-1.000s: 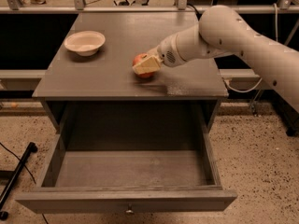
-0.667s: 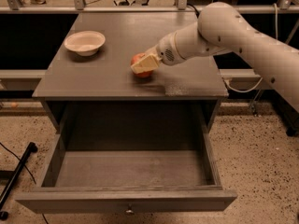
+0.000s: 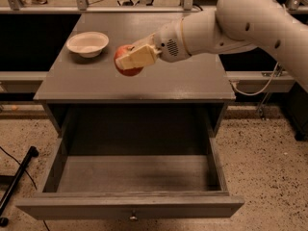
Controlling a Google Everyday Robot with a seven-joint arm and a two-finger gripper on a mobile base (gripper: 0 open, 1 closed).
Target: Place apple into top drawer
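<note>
The red apple is held in my gripper, whose cream fingers are shut around it. The apple hangs above the cabinet top, left of its middle and a little behind the front edge. My white arm reaches in from the upper right. The top drawer is pulled wide open below the cabinet top. Its inside is empty and its small knob shows on the front panel.
A shallow off-white bowl stands on the cabinet top at the back left, close to the apple. A black pole base lies on the speckled floor at the left. A cable and a rail run behind the cabinet at the right.
My gripper has lifted the apple off the cabinet top and carried it left and toward the front edge. The drawer and the bowl have not moved.
</note>
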